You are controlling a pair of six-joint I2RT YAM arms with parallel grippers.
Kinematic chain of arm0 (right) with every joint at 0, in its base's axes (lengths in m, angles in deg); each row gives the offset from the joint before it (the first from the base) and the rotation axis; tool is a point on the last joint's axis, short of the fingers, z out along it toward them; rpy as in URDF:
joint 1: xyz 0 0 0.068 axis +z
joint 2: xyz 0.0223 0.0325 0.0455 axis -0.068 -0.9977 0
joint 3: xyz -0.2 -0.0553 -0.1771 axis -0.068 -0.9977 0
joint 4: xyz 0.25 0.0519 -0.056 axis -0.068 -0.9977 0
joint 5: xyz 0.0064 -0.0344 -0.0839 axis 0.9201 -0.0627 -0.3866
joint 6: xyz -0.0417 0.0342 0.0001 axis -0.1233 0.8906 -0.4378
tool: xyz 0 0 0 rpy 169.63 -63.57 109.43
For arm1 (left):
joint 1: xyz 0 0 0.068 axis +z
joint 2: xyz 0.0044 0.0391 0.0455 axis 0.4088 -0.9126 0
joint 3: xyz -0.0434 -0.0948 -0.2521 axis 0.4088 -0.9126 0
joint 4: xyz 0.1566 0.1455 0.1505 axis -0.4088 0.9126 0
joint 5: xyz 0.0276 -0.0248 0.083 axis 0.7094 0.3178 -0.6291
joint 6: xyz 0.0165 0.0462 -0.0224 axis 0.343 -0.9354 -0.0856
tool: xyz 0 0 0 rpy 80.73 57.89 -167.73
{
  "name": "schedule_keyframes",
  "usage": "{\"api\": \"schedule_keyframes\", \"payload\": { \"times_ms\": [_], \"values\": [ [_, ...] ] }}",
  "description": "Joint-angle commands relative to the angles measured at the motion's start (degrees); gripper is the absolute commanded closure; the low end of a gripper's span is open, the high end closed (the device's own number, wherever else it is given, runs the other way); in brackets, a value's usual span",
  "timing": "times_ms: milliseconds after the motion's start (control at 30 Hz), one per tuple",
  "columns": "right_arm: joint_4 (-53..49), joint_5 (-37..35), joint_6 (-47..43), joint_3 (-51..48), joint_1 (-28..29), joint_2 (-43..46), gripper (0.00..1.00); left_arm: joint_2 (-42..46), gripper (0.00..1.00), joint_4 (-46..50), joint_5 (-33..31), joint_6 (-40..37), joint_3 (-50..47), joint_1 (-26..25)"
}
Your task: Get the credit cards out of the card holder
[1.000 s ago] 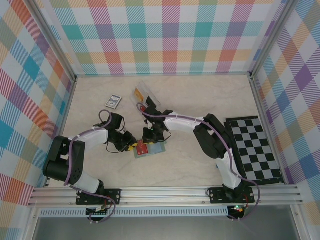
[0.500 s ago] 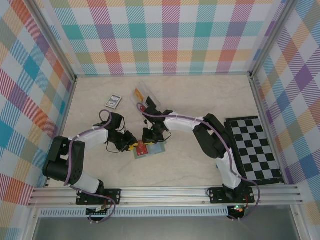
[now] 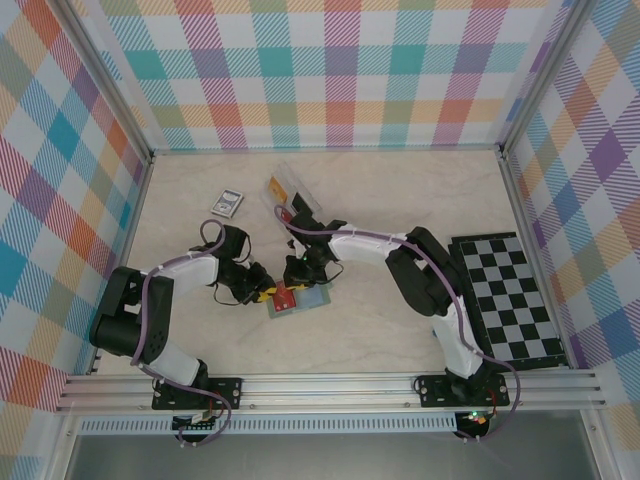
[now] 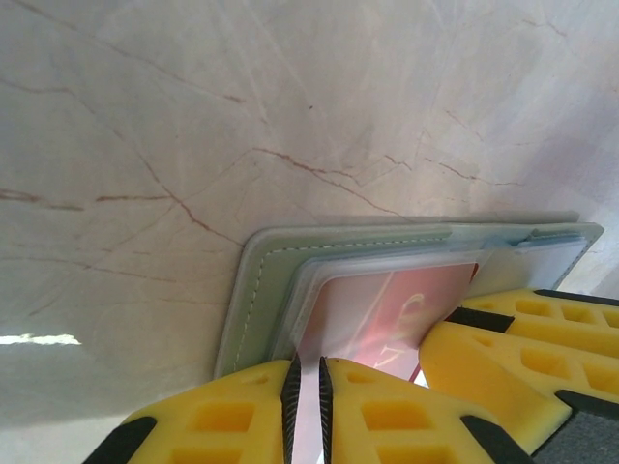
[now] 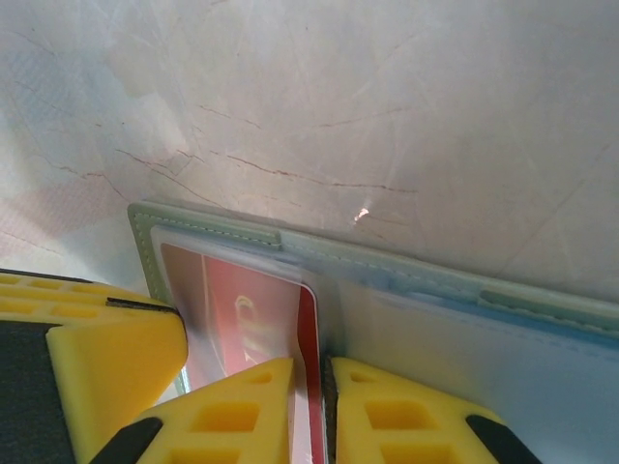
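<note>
The sage-green card holder (image 3: 314,298) lies open on the marble table, its pale blue-grey inside up. A red credit card (image 4: 387,309) sits in its clear pocket, one edge sticking out (image 5: 308,319). My left gripper (image 4: 305,382) is shut on the clear pocket's edge at the card holder's (image 4: 263,280) left end. My right gripper (image 5: 316,391) is shut on the red card's exposed edge, next to the holder's fold (image 5: 464,290). From above, the left gripper (image 3: 265,294) and right gripper (image 3: 298,281) meet over the holder's left half.
A clear compartment tray (image 3: 290,190) stands behind the grippers, with a dark picture card (image 3: 227,203) to its left. A checkerboard mat (image 3: 510,297) lies at the right. Plaid walls close in the table on three sides.
The left arm's elbow has shifted slightly. Both grippers stay on the card holder and the red card, with the left jaws a touch narrower.
</note>
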Motion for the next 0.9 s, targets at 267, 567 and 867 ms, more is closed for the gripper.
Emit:
{"api": "schedule_keyframes", "payload": {
  "times_ms": [267,567,867],
  "values": [
    [3.03,2.66,0.08,-3.05,-0.5,0.86,0.88,-1.43,0.83,4.36,-3.62,-2.17,0.63,-0.38],
    [1.25,-1.13,0.07,-4.81,-1.15,2.76,0.91,-0.9,0.83,5.53,-4.35,-2.97,1.05,-0.38],
    [0.27,-2.98,0.57,-5.61,-1.38,2.97,0.92,-0.11,0.84,4.97,-2.55,-3.71,1.37,-0.38]
  ]
}}
